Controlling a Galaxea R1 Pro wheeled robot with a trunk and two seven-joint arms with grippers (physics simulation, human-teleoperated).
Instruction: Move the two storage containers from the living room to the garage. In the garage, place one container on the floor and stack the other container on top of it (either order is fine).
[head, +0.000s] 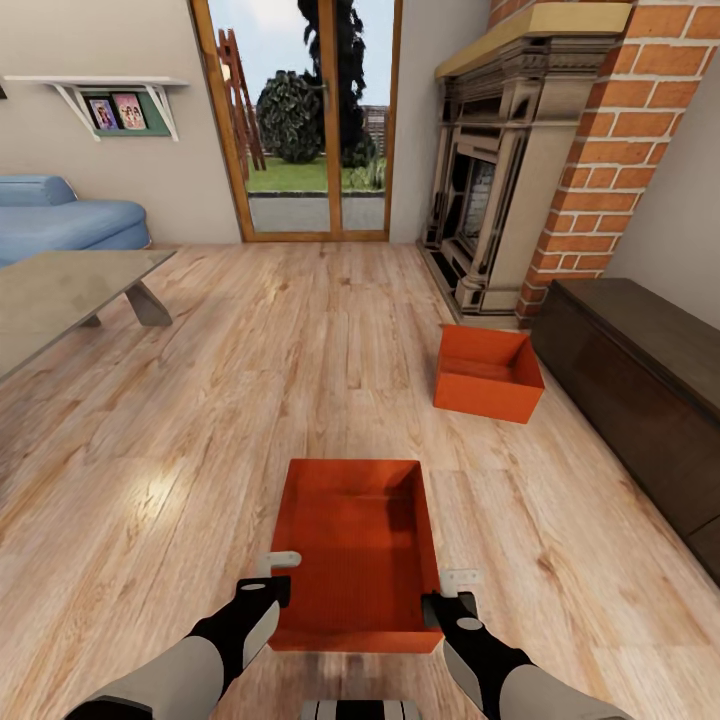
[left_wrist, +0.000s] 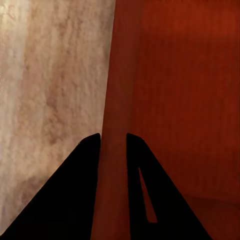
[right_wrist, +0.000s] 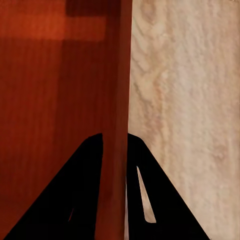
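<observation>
In the living room, one orange-red storage container (head: 360, 540) lies on the light wood plank floor straight ahead of me, open side up. My left gripper (head: 280, 580) straddles its left wall and my right gripper (head: 445, 595) its right wall, both near the closest corners. In the left wrist view the left gripper (left_wrist: 113, 137) is shut on that thin wall (left_wrist: 117, 75). The right gripper (right_wrist: 115, 136) pinches the opposite wall (right_wrist: 120, 75) the same way. The second storage container (head: 487, 375) sits farther off to the right, near the fireplace.
A dark low cabinet (head: 640, 380) runs along the right wall, behind it the red brick fireplace (head: 520, 170). The glass-topped table (head: 60, 290) and blue sofa (head: 60, 215) stand at left. A glass patio door (head: 300, 120) is straight ahead, across open plank floor (head: 260, 370).
</observation>
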